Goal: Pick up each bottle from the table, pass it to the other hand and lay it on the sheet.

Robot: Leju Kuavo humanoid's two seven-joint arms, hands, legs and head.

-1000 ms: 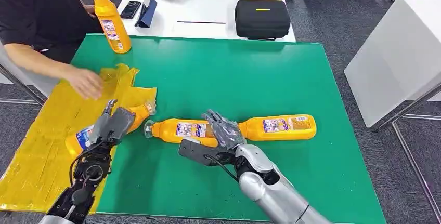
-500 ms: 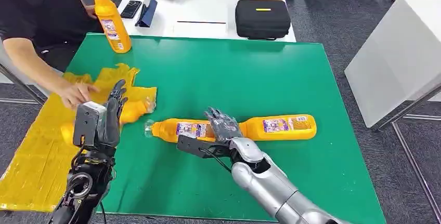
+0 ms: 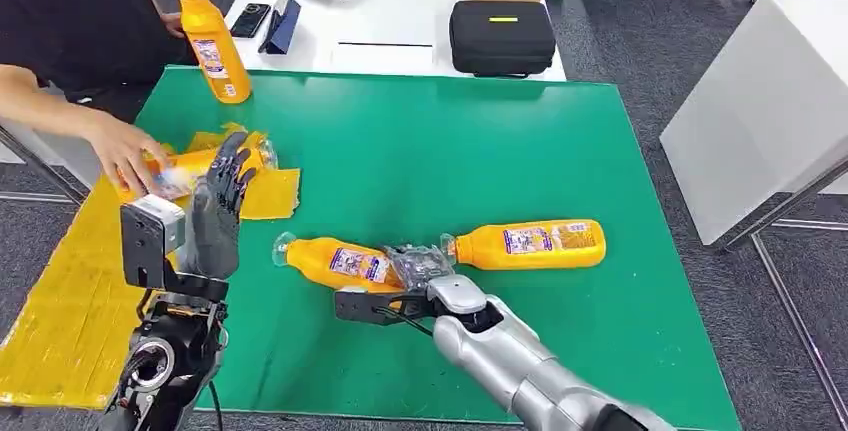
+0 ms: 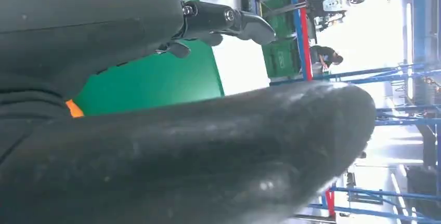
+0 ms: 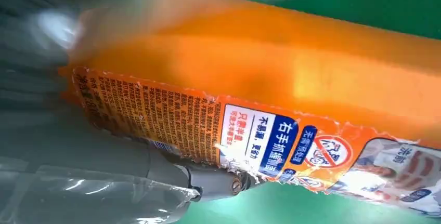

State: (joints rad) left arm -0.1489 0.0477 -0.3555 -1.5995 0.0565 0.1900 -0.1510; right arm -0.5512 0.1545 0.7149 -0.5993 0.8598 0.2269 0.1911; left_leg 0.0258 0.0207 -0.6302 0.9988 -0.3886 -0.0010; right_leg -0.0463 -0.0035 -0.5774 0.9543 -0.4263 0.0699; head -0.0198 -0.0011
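The left hand (image 3: 222, 213) has risen, fingers spread and empty; the right hand (image 3: 415, 269) now clasps the nearer bottle (image 3: 345, 262), its long axis pointing leftward toward the raised hand.

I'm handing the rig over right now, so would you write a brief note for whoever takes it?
Right hand: closing on the near bottle lying on the table; grip unconfirmed.
Left hand: raised, open, empty.
Second bottle lies right of it; a third stands at the far left corner.
A person's hand holds a bottle over the sheet.
Left: lift, pass, lay each.
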